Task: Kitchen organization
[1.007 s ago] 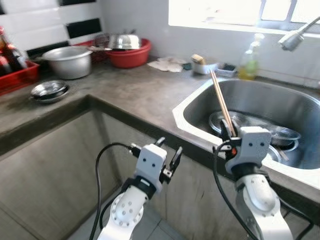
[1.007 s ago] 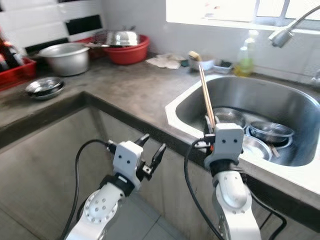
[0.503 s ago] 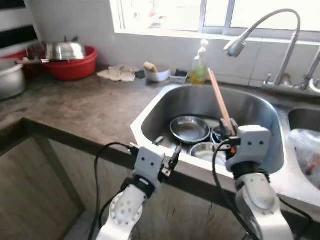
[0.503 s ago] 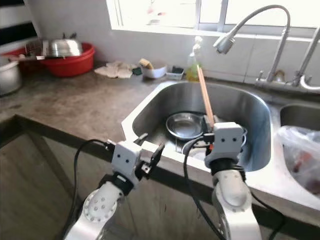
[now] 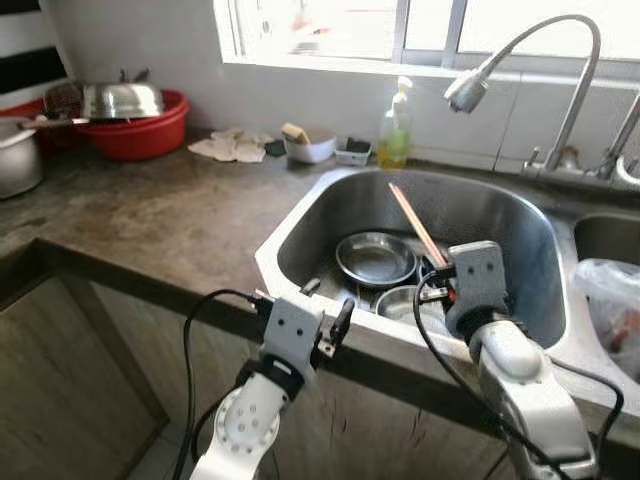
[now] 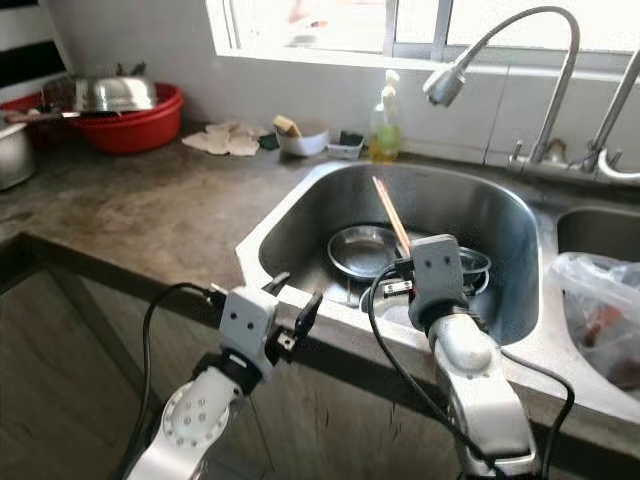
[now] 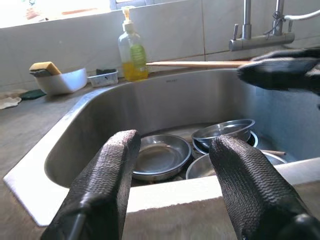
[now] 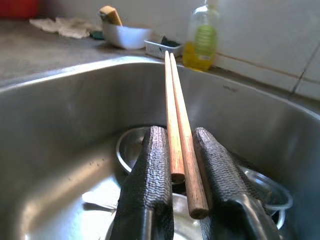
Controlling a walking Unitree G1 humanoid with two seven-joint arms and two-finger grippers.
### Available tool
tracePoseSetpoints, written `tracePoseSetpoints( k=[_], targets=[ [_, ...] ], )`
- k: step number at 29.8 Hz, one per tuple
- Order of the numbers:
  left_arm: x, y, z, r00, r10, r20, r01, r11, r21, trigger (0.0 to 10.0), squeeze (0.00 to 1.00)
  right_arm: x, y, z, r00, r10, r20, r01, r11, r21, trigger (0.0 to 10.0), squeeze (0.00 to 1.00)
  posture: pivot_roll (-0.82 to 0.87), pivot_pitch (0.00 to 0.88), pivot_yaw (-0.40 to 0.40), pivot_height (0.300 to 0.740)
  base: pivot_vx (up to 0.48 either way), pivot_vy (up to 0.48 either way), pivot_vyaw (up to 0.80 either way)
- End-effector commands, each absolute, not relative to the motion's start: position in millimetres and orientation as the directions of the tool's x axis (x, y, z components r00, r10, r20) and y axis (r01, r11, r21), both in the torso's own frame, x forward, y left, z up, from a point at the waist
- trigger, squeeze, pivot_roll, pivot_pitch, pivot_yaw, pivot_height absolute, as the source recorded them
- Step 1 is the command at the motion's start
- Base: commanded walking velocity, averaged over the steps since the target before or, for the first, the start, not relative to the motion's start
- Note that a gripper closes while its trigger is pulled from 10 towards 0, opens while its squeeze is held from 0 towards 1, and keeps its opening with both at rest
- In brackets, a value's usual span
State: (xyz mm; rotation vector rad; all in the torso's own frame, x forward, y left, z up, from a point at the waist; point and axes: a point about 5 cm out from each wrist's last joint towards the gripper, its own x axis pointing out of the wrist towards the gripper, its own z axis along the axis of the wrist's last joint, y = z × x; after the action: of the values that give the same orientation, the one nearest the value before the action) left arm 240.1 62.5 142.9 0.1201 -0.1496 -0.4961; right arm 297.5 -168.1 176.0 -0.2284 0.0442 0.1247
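Over the sink (image 5: 300, 235), the right gripper (image 8: 182, 165) clamps the chopsticks (image 8: 175, 115), now tipped forward and lower than half a second ago (probably heading in among the bowls (image 5: 376, 258)). The left gripper (image 7: 172, 175) hangs open before the rim.

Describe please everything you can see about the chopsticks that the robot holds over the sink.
The chopsticks are a pair of plain, light brown sticks that look like wood, long, thin and straight, lying side by side. The right pincer is shut on them near one end, its two black fingers pressing from both sides. They point forward and tilt upward over the steel sink, above the metal bowls, without touching either.
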Motion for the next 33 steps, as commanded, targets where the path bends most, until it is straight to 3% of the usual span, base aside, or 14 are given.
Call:
tracePoseSetpoints(
  k=[1,6,18,19,20,27,33],
  targets=[
    [240,64,145,0.872,-0.476,0.112,0.457,0.875,0.161,10.0,0.00,308,-169,169,0.982,0.116,-0.147,-0.151,0.954,-0.259,10.0,0.00,0.00,0.000,-0.018,0.740,0.000,0.000,0.00],
    [239,64,146,0.875,-0.471,0.112,0.452,0.877,0.163,10.0,0.00,326,-169,155,0.953,0.137,-0.271,-0.213,0.938,-0.272,10.0,0.00,0.02,0.002,-0.035,0.740,0.000,0.000,0.00],
    [234,66,145,0.880,-0.463,0.102,0.444,0.881,0.164,10.0,0.00,348,-172,150,0.926,0.150,-0.348,-0.246,0.936,-0.252,10.0,0.00,0.04,0.016,-0.049,0.740,0.000,0.000,0.00],
    [233,66,145,0.881,-0.463,0.102,0.444,0.881,0.164,10.0,0.00,348,-172,149,0.923,0.152,-0.353,-0.248,0.938,-0.244,10.0,0.17,0.04,0.015,-0.051,0.740,0.000,0.000,0.00],
    [233,66,145,0.881,-0.462,0.102,0.443,0.882,0.163,10.0,0.00,348,-172,146,0.920,0.153,-0.361,-0.251,0.937,-0.242,10.0,1.00,0.04,0.017,-0.051,0.740,0.000,0.000,0.00],
    [232,66,144,0.881,-0.462,0.100,0.443,0.882,0.163,10.0,0.00,345,-170,142,0.920,0.167,-0.354,-0.257,0.940,-0.224,10.0,1.00,0.04,0.015,-0.050,0.740,0.000,0.000,0.00],
    [234,66,145,0.882,-0.460,0.106,0.442,0.883,0.159,10.0,0.00,340,-169,155,0.957,0.157,-0.245,-0.207,0.959,-0.195,10.0,1.00,0.03,0.014,-0.049,0.740,0.000,0.000,0.00]
  ],
)
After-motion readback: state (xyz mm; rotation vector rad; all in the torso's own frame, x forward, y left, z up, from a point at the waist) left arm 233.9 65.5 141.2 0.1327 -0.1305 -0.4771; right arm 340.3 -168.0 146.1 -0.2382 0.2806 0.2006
